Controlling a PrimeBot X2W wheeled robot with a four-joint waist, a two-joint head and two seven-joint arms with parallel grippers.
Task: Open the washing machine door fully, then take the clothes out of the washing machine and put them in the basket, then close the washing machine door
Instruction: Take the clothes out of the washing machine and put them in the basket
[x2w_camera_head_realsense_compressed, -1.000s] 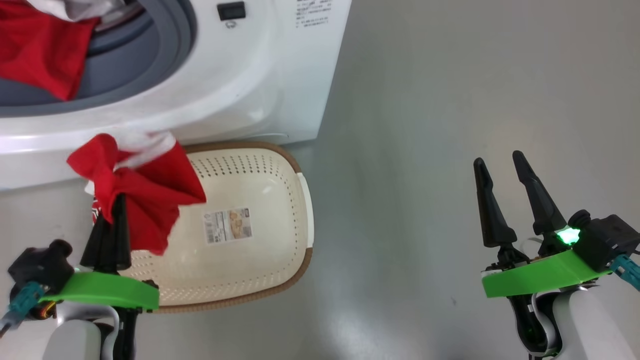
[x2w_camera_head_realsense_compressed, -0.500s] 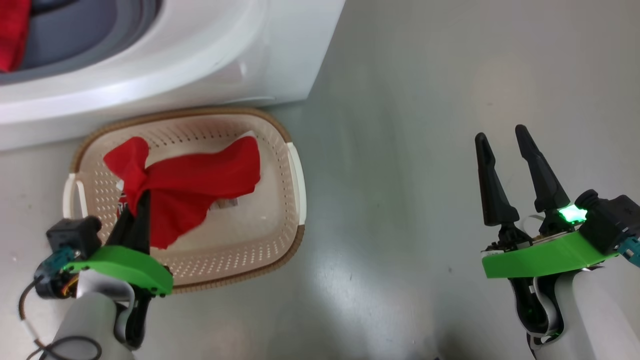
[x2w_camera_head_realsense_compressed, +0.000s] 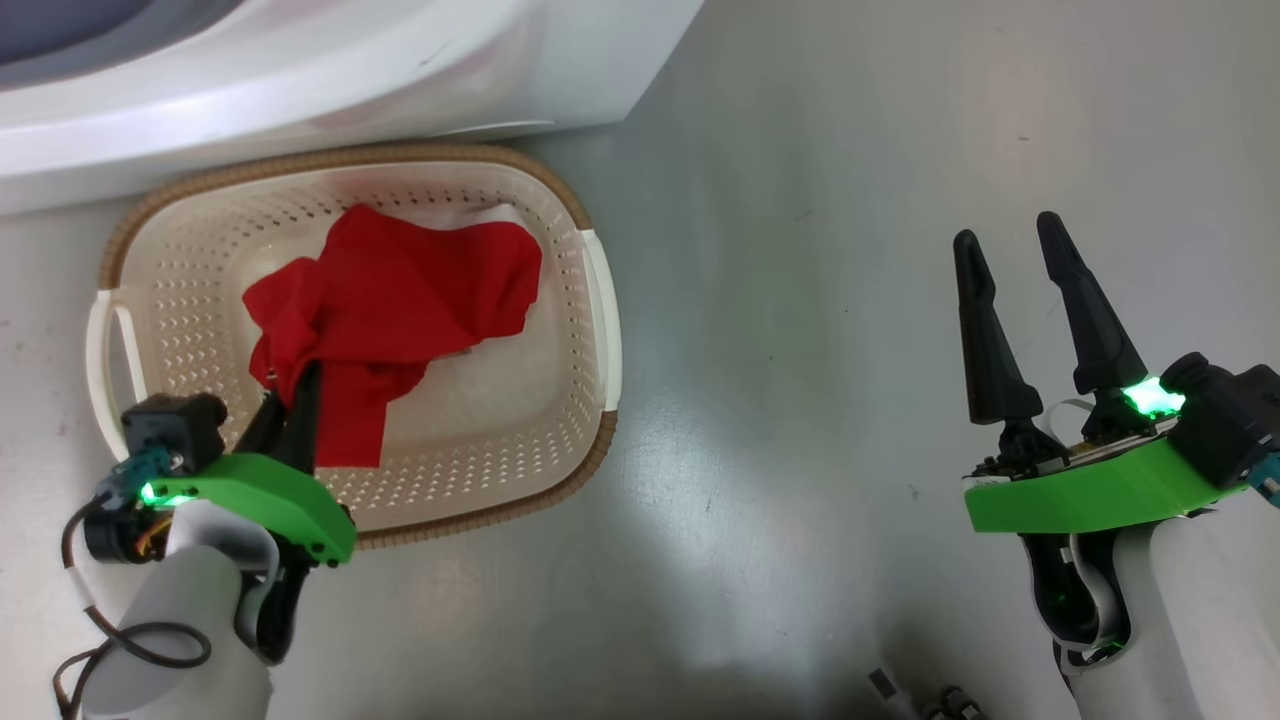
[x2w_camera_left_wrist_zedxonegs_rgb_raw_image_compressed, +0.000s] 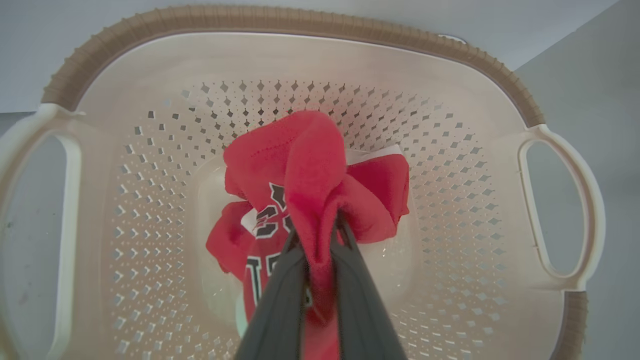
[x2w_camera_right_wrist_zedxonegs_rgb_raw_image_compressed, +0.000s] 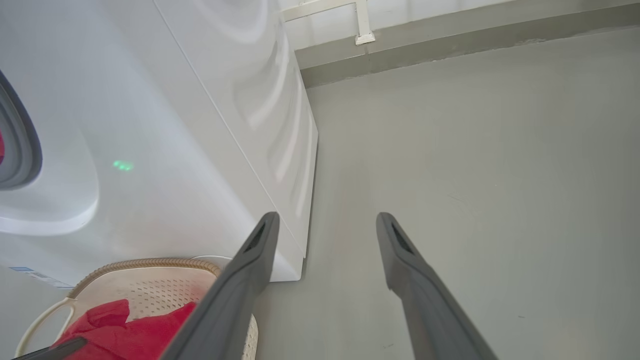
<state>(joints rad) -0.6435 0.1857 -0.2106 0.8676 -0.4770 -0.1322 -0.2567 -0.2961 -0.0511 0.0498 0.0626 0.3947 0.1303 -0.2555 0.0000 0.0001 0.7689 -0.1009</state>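
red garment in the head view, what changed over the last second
The left gripper carried the red garment from in front of the washing machine down into the basket, where it now drapes, and stays shut on it; nothing released. The right gripper stayed open over the floor.

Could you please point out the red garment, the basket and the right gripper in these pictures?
red garment (x2w_camera_head_realsense_compressed: 400, 280), head view, middle of the bunched cloth.
basket (x2w_camera_head_realsense_compressed: 340, 158), head view, on its brown far rim.
right gripper (x2w_camera_head_realsense_compressed: 1006, 230), head view, midway between its fingertips.

Bright, even light — floor glare.
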